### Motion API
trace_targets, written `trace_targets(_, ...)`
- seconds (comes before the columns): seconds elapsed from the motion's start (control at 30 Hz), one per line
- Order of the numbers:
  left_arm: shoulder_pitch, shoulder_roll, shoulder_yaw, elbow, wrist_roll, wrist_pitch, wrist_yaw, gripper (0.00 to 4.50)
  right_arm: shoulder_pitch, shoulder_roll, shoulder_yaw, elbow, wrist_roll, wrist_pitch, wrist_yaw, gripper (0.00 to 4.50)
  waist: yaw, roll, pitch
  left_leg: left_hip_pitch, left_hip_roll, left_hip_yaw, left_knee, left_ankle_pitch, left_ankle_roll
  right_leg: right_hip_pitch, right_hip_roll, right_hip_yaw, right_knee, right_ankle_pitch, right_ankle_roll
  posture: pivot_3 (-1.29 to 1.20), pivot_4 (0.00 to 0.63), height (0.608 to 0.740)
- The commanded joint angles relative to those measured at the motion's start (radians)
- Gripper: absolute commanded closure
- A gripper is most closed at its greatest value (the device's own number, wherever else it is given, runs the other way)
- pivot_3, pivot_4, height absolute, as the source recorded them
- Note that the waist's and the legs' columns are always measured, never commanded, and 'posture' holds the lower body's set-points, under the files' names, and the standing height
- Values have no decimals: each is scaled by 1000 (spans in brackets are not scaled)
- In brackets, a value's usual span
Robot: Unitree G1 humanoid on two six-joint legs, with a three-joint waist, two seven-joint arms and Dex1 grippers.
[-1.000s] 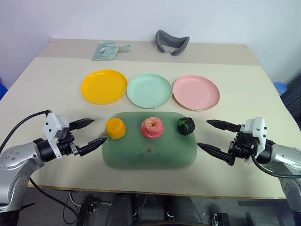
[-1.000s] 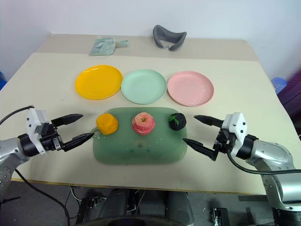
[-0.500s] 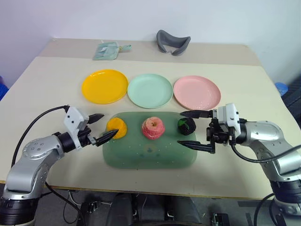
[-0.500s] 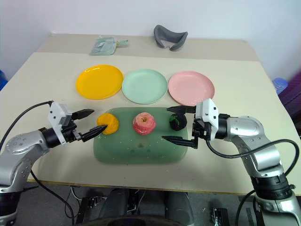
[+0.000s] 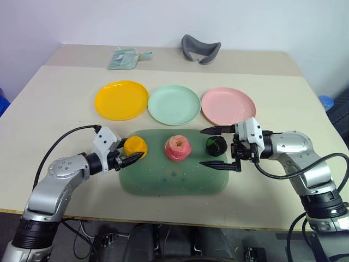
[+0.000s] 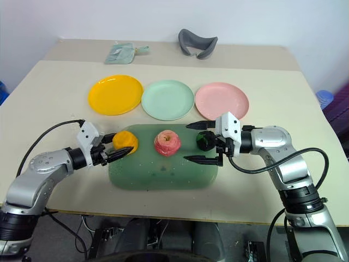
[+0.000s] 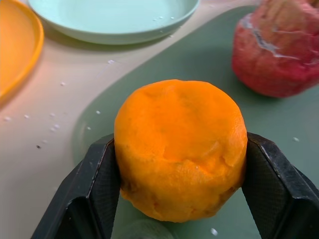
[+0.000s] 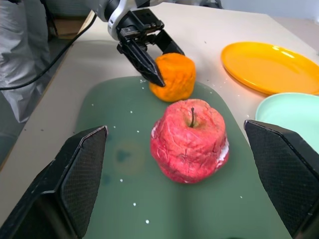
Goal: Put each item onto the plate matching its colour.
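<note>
While the left gripper has its jaws clamped on the orange lump at the green mat's left end, it should lift straight before swinging to the yellow plate, as the right gripper, jaws apart, hovers above the dark lump

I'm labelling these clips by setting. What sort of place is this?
Probably an indoor lab or test room set up for a sorting exercise: a plain beige table against a bare white wall, three coloured plates lined up, yellow, mint green and pink, and a green mat holding toy food.
</note>
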Motion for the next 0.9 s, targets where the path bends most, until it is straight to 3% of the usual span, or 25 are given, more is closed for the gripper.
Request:
trace_targets(0.03, -8, -5, -12, -19, 60, -52, 32, 1760, -27, 11, -14, 5, -2, -32, 6, 0, 0, 0, 0, 0, 0, 0, 1, 0, 0, 0, 0, 0, 1, 0, 0, 0, 150, 740)
trace_targets(0.23, -179, -114, 129, 33, -102, 83, 131, 1760, -62, 42, -18, 58, -22, -69, -19, 0, 4, 0, 0, -2, 1, -1, 5, 0, 1, -1, 0, 0, 2, 0, 0, 0, 150, 740)
trace_targets(0.37, -367, -192, 167, 227, 35, 63, 390, 1760, -110, 93, -21, 96, -41, -75, -74, 0, 2, 0, 0, -2, 0, -1, 5, 0, 1, -1, 0, -1, 3, 0, 0, 0, 150, 740)
trace_targets(0.5, -563, -277, 149, 506, 173, -44, 607, 1760, -238, 217, -9, 220, -133, -50, -278, 0, -3, 0, 0, -2, 0, 0, 5, 0, 1, -1, 0, -1, 3, 0, 0, 0, 150, 740)
trace_targets(0.7, -694, -341, 128, 756, 254, -155, 699, 1760, -324, 346, 33, 244, -191, -4, -407, 0, -1, 0, 0, -5, 0, 2, 4, 0, 1, -4, 1, -1, 3, 0, 1, 0, 150, 740)
trace_targets(0.9, -742, -364, 152, 877, 265, -212, 748, 1760, -301, 384, 51, 175, -187, 47, -444, 0, -3, 0, 0, -5, 0, 2, 5, 0, 1, -4, 1, -1, 3, 0, 1, 0, 150, 740)
